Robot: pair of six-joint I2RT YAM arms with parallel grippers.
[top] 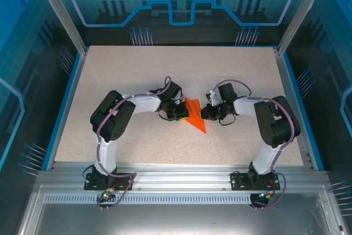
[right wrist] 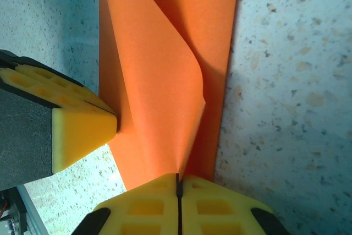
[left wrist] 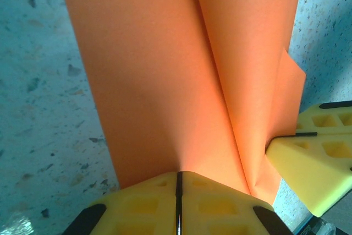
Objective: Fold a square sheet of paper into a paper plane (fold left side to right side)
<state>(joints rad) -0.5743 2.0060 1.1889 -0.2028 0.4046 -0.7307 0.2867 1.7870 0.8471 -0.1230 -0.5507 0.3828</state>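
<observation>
1. Top view: the sheet of paper point(top: 195, 117) lies near the middle of the table point(top: 137, 75), between the two arms. It is orange-red and partly folded into a wedge, with the wide end toward the far side and the point toward the near right.
2. The left fingers point(top: 180, 113) sit at the sheet's left edge and the right fingers point(top: 207, 113) at its right edge. They face each other across the paper, close together.
3. Left wrist view: the left fingers point(left wrist: 190, 185) are pressed together, with just a thin dark seam between the yellow halves. The near edge of the sheet point(left wrist: 154, 70) runs into that seam, so I read it as pinched on the paper.
4. Same view: a fold line runs from top centre down toward the lower right, with layers overlapping along it. A small corner of paper juts out at the right edge.
5. Same view: the right fingers point(left wrist: 286, 149) come in from the right, closed. Their tip touches the sheet just beside the fold line.
6. Right wrist view: the right fingers point(right wrist: 190, 188) are closed to a hairline seam. A lifted flap of the sheet point(right wrist: 159, 64) curls up off the layer below with a bowed edge. It narrows into the seam and is held there.
7. Same view: the left fingers point(right wrist: 88, 127) enter from the left, closed, with the tip against the sheet's left edge.
8. Speckled table surface shows on both sides of the sheet in the wrist views point(left wrist: 38, 81) point(right wrist: 291, 81). The flat lower layer rests on it.
</observation>
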